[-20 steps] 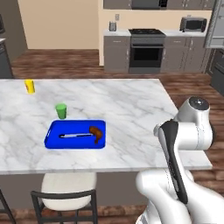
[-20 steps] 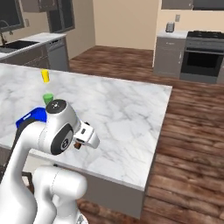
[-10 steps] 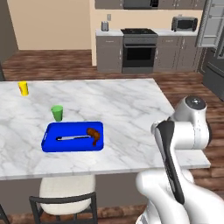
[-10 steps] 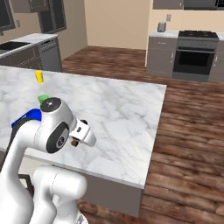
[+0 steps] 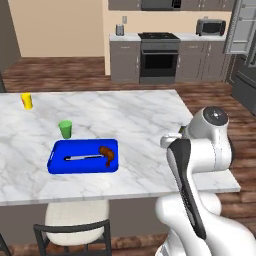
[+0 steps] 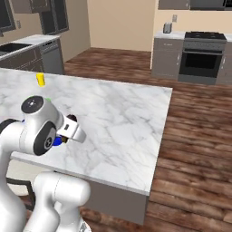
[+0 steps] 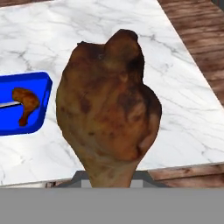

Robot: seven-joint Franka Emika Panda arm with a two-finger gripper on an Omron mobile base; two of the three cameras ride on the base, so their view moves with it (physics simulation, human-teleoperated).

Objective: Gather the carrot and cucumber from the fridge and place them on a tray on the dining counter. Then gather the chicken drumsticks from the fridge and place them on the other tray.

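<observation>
The end effector (image 6: 68, 131) holds a chicken drumstick (image 7: 109, 109), its jaws closed narrow on the thin bone end while the meaty bulk stands out beyond them in the hand view. That top-heavy grip looks like the main risk: a swing or a sudden base stop could pivot the drumstick in the jaws or shake it loose over the marble worktop (image 5: 130, 120) or the wood floor (image 6: 195, 149).

A second risk is a bad placement. The blue tray (image 5: 60, 165) already carries another drumstick (image 5: 107, 155) and a slim grey utensil (image 5: 82, 158), so a careless drop could land on them or on the rim and roll off. The green cup (image 5: 65, 129), just past the tray's far edge, could be clipped by the arm on the approach.

In the hand view the tray lies at about nine o'clock from the held drumstick, well apart. In the left base view it sits at roughly nine o'clock from the robot's wrist, near the worktop's front edge.
</observation>
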